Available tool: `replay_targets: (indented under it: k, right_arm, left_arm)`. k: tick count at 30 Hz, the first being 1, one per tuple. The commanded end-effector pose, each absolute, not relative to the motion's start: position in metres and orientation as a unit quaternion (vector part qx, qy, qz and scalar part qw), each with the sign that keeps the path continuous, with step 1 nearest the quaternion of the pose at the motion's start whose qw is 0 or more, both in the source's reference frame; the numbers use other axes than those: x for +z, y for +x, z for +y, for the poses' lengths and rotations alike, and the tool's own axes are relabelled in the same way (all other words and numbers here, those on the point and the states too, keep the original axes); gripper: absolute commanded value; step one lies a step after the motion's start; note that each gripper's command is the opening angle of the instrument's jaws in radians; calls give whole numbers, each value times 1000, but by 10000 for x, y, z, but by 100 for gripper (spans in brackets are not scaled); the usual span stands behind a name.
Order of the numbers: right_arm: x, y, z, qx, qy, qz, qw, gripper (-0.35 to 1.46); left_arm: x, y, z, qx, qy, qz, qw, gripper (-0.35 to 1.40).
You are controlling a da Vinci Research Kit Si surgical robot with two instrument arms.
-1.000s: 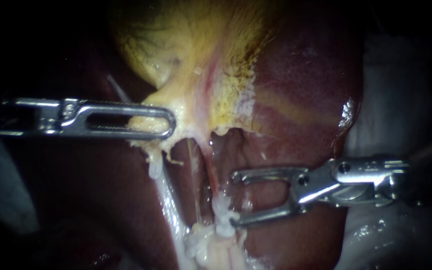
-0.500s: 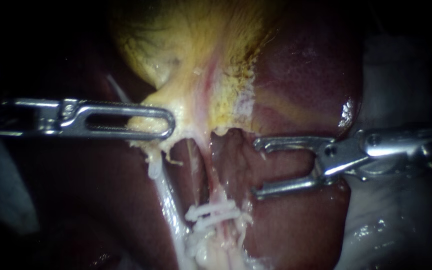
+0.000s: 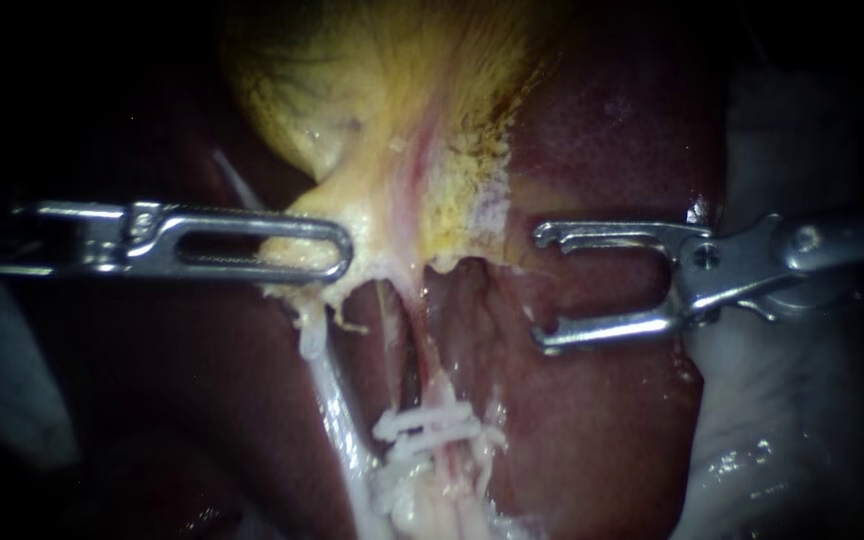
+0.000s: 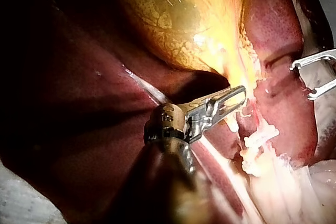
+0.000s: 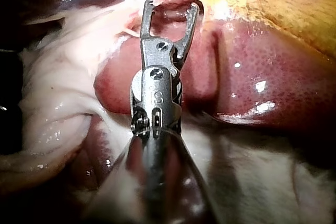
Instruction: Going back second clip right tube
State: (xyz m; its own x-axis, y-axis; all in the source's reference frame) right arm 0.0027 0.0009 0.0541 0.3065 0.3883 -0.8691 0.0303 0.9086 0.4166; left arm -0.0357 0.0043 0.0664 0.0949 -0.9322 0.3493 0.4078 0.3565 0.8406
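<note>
My left instrument (image 3: 340,246) comes in level from the left, its slotted jaws shut on the yellow gallbladder (image 3: 352,90) at its narrow lower end. Two pale tubes run down from there, the left tube (image 3: 327,390) and the right tube (image 3: 420,365). White clips (image 3: 427,425) sit across the right tube low down. My right instrument (image 3: 544,290) hangs over the dark red liver (image 3: 612,150), to the right of the tubes and above the clips, jaws open and empty. The left wrist view shows the left instrument (image 4: 239,94) and the clips (image 4: 260,137). The right wrist view shows the right instrument (image 5: 172,6).
Pale whitish tissue (image 3: 782,420) lies beyond the liver's right edge and under my right shaft (image 5: 52,103). A shiny wet patch (image 3: 694,225) marks the liver's rim close to the right instrument's hinge.
My right instrument has drawn back up and to the right, away from the right tube, jaws still open. White clips now show on the tube where the jaws were. The left instrument has held still.
</note>
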Motion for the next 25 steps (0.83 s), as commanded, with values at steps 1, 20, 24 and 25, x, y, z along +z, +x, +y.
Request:
replay_targets:
  k: [1,20,24,25]
  right_arm:
    - [541,27,9,114,181,578,788,50]
    - [540,22,9,106,177,579,789,50]
    - [540,21,9,106,177,579,789,50]
    - [540,21,9,106,177,579,789,50]
  left_arm:
    - [672,-362,45,-493,289,-457,682,-35]
    - [720,-394,55,-493,291,-452,683,-35]
    - [720,-394,54,-493,292,-452,683,-35]
    - [720,-394,54,-493,292,-452,683,-35]
